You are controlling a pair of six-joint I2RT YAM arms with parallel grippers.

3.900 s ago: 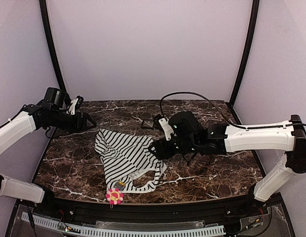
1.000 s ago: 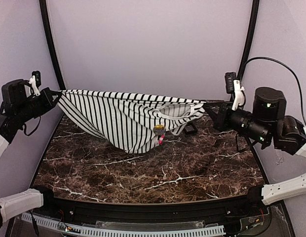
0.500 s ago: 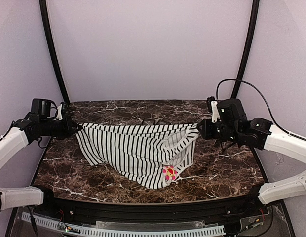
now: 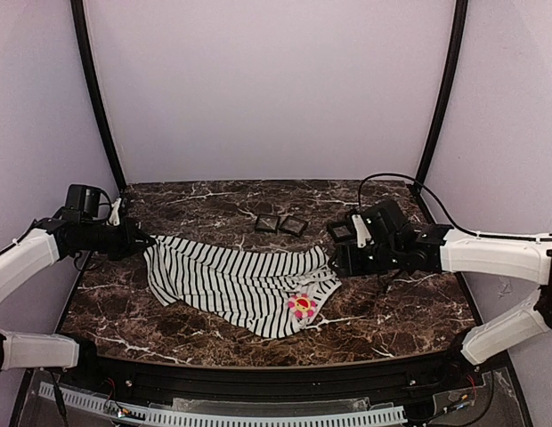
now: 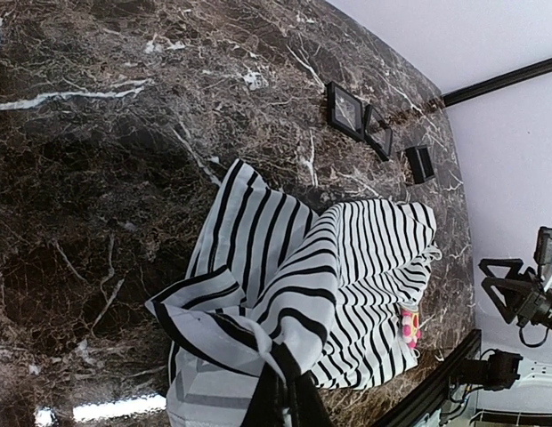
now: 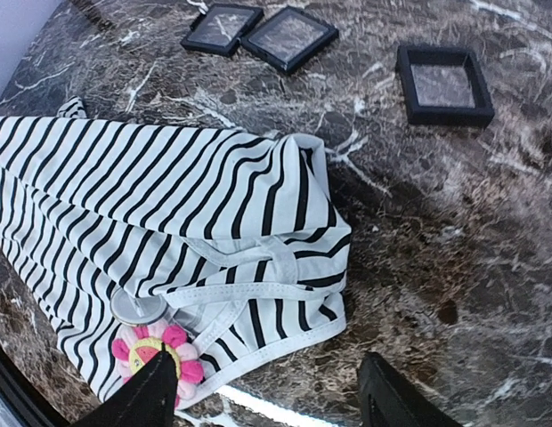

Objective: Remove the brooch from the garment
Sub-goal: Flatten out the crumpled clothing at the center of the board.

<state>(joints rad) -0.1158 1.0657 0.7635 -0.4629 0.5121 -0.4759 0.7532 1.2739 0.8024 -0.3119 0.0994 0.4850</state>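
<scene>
Dark marbled counter [image 4: 401, 311] carries the garment [image 4: 231, 280], which lies loosely rumpled between the two arms. The brooch [image 4: 301, 307] sits face up near its front right hem. It looks small, light and rigid, while the cloth is soft and limp and would likely lift with it unless held down. A pinch across the petal rim seems the safest hold, since the flat face gives little to grip. The left arm reaches in low from the left, and the left end effector [image 5: 285, 396] is pressed together on a bunched corner of the cloth. The right arm stretches low across the counter. The right end effector [image 6: 269, 378] is spread with nothing between its fingers, just beside the hem, the brooch near one finger. Three black frames [image 6: 289, 38] lie behind.
</scene>
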